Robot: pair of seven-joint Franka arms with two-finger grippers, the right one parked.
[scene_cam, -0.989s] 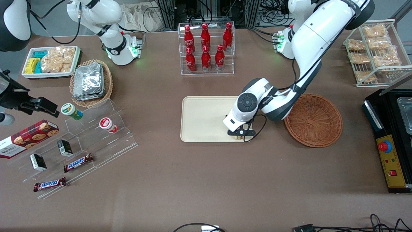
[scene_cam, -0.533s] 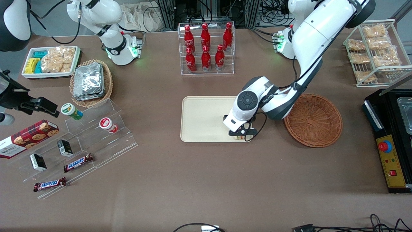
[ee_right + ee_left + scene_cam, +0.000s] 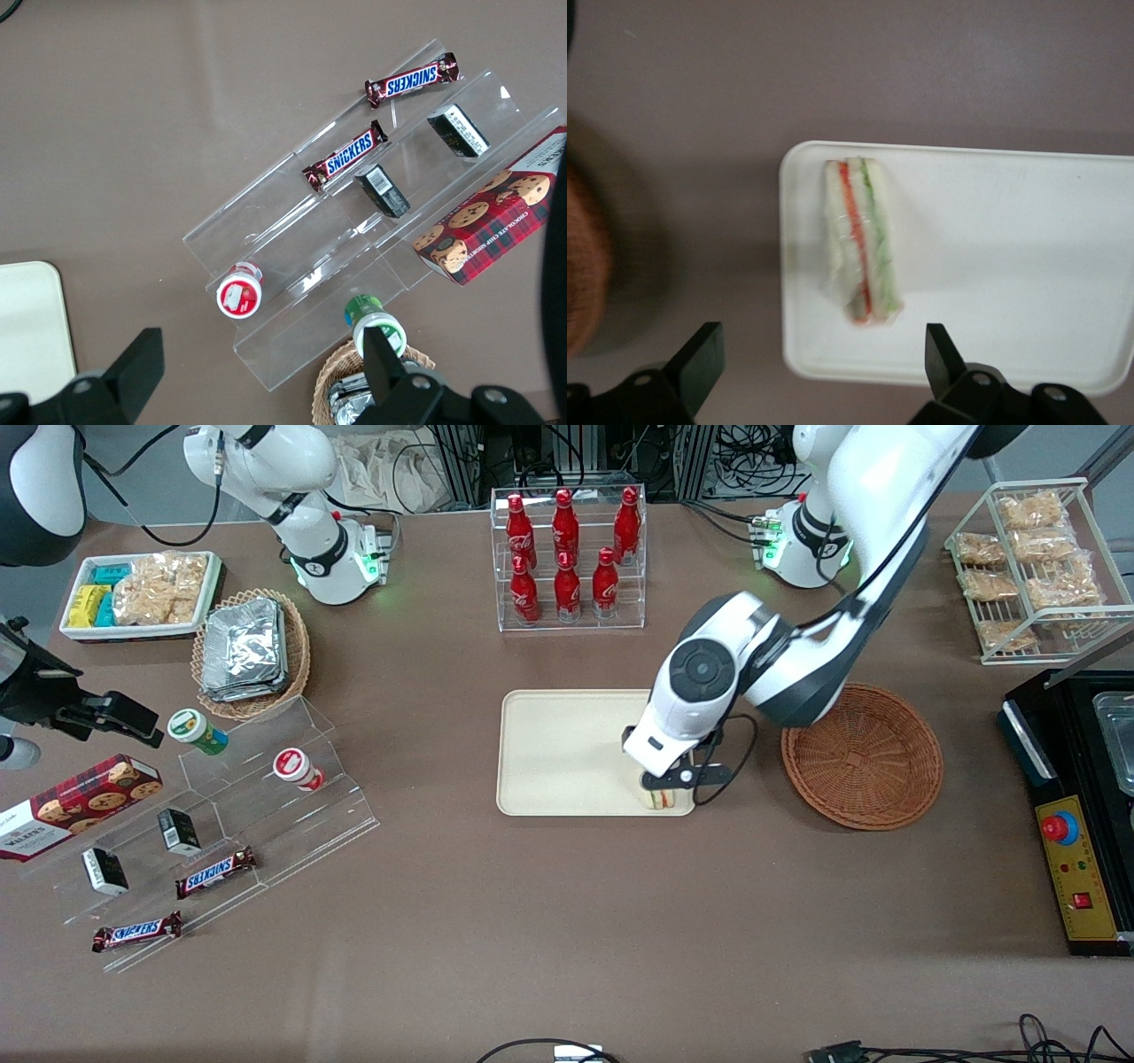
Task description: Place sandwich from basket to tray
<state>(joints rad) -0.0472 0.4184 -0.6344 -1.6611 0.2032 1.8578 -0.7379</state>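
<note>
Brown bench [image 3: 549, 921] carrying snack displays, seen from the front; entries listed from the parked arm's end toward the working arm's end.

White bin of snack packets [image 3: 137, 593] and oval wicker basket of silver foil packets [image 3: 250, 653], toward the parked arm's end. Nearer the front camera, clear acrylic stepped stand [image 3: 230, 806] with chocolate bars and small cups.

Clear rack of red cola bottles [image 3: 567, 558], mid-bench, farther from the front camera than the tray.

Flat rectangular cream plastic tray with rounded corners [image 3: 554, 753], mid-bench. Small wedge sandwich of white bread with red and green filling, clear-wrapped [image 3: 862, 252], lying on the tray surface close to the corner nearest the round basket and the front camera; fully inside the rim, touching nothing but the tray.

Black two-finger claw [image 3: 671, 780] of the left arm, directly above the sandwich and clear of it; in the wrist view, fingers [image 3: 700, 359] spread wide on either side, holding nothing.

Round shallow brown woven wicker basket [image 3: 861, 755], just beside the tray toward the working arm's end; no contents visible.

Wire rack of bagged pastries [image 3: 1032, 558], at the working arm's end.

Task status, as judged: transfer and release done; only clearing the arm away left.
</note>
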